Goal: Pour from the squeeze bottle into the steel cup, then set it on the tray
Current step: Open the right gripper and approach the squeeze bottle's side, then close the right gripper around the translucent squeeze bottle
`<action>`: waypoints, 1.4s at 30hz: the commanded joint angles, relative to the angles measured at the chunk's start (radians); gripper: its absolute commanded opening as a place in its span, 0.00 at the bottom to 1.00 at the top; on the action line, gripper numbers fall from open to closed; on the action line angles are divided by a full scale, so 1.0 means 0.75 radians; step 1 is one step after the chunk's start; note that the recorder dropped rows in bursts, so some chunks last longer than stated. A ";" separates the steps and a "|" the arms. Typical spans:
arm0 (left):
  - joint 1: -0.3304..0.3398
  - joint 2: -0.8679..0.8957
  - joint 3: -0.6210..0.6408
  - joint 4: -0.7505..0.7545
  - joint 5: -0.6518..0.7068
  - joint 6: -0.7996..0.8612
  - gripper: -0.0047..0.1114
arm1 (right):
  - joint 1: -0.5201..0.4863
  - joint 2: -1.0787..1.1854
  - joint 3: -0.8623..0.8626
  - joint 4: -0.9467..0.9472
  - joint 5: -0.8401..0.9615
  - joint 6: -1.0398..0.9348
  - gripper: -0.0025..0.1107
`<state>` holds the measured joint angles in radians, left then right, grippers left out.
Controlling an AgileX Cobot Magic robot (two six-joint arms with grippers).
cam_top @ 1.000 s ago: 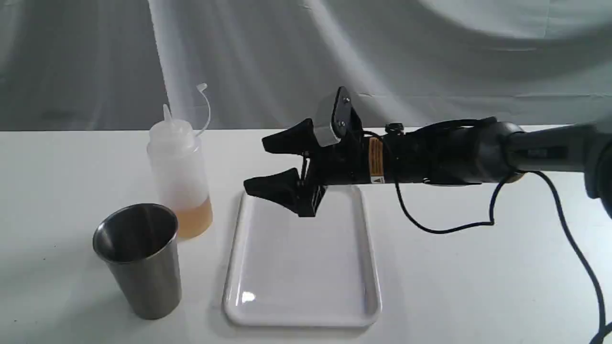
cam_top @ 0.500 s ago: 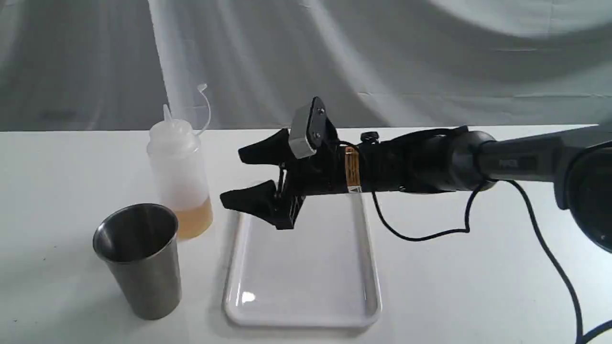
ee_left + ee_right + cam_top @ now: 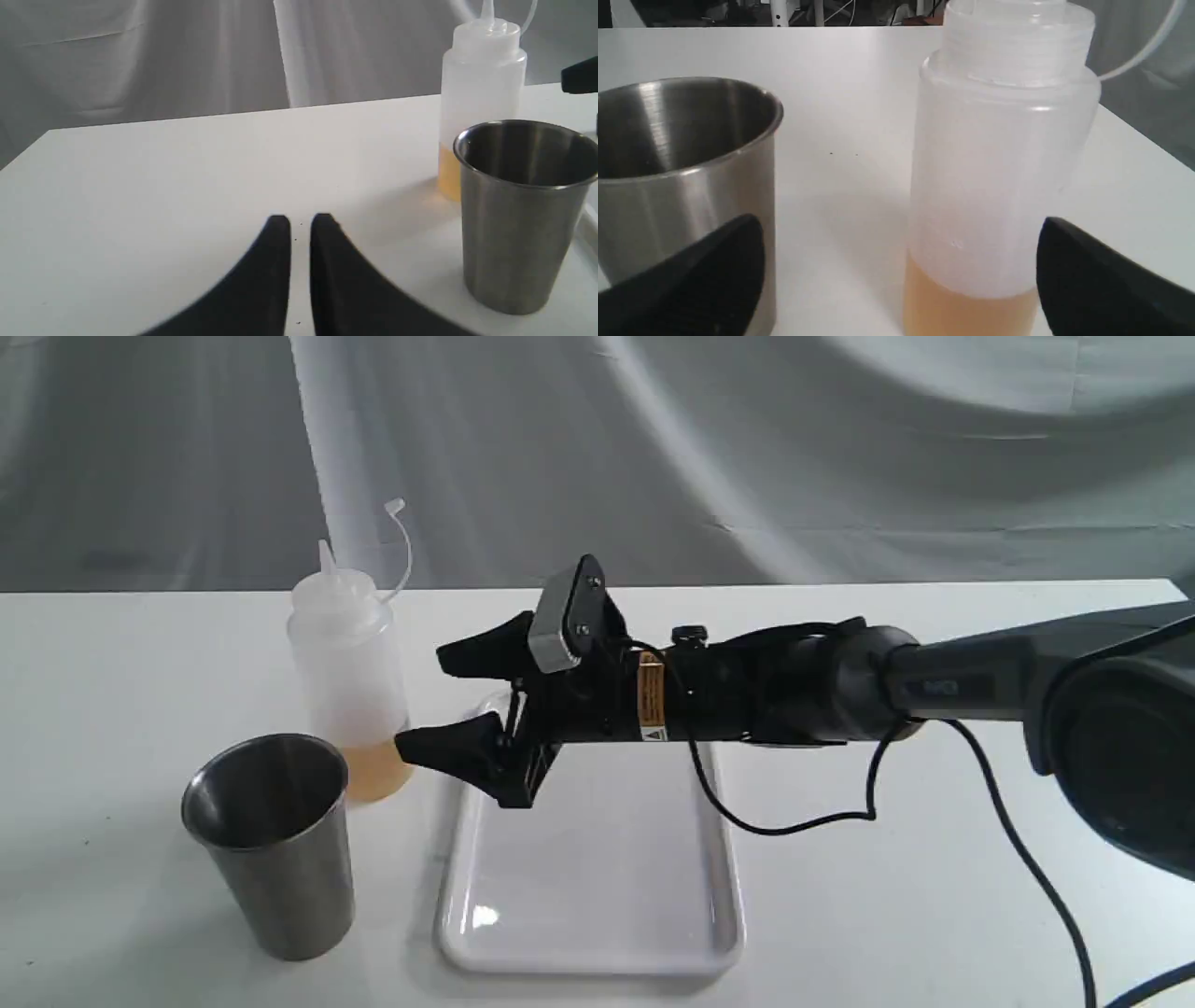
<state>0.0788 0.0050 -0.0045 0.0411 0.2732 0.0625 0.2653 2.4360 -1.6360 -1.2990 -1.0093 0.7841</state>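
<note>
Exterior camera: squeeze bottle point(image 3: 347, 663) upright on the white table point(image 3: 934, 859), amber liquid low inside, just behind the steel cup point(image 3: 271, 845) and left of the white tray point(image 3: 588, 954). Right gripper point(image 3: 422, 702) spread wide above the tray's far end, tips at the bottle's side, gripping nothing.

Left wrist camera: left gripper point(image 3: 300, 219) pinched nearly closed over bare table, nothing between.

Right wrist camera: bottle between the parted fingers, apparently untouched; cup beside it.

Right gripper point(image 3: 422, 702) spread wide on a level, outstretched arm; left gripper point(image 3: 300, 220) nearly closed (slim gap).
</note>
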 commanded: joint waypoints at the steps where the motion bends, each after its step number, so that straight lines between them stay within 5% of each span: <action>1: -0.003 -0.007 0.006 0.003 -0.010 -0.002 0.11 | 0.012 0.041 -0.062 0.037 0.041 -0.019 0.70; 42: -0.003 -0.007 0.006 0.003 -0.010 -0.002 0.11 | 0.105 0.360 -0.504 0.176 0.219 0.072 0.69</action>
<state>0.0788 0.0050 -0.0045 0.0411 0.2732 0.0625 0.3413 2.7047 -2.0070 -1.1716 -0.8481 0.8355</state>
